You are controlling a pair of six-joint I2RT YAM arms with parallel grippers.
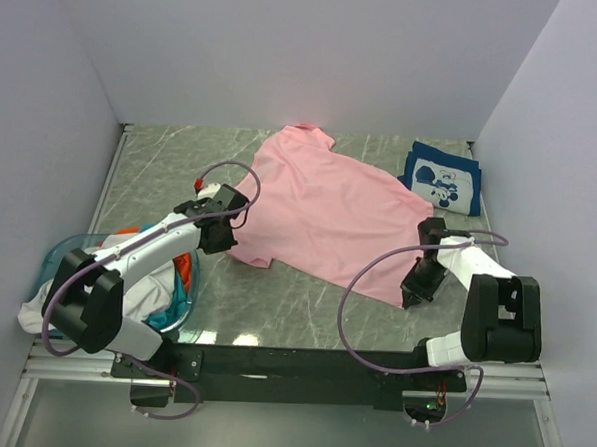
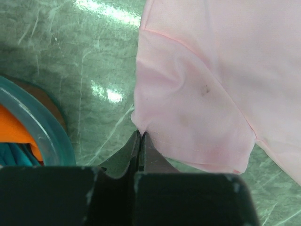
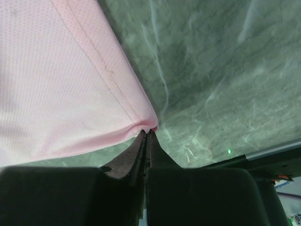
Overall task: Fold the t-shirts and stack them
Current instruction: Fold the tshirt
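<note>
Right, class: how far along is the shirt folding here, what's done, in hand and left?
Done: a navy shirt lies folded at the table's far right corner. In hand: the pink shirt lies spread out, the left gripper shut on a sleeve edge, the right gripper on a hem corner. Left: folding and stacking it, then the clothes heaped in the basket.

Marbled table [image 1: 304, 304]: pink t-shirt [image 1: 329, 210] spread mid, folded navy t-shirt [image 1: 443, 179] far-right, basket [image 1: 65, 243] near-left.
</note>
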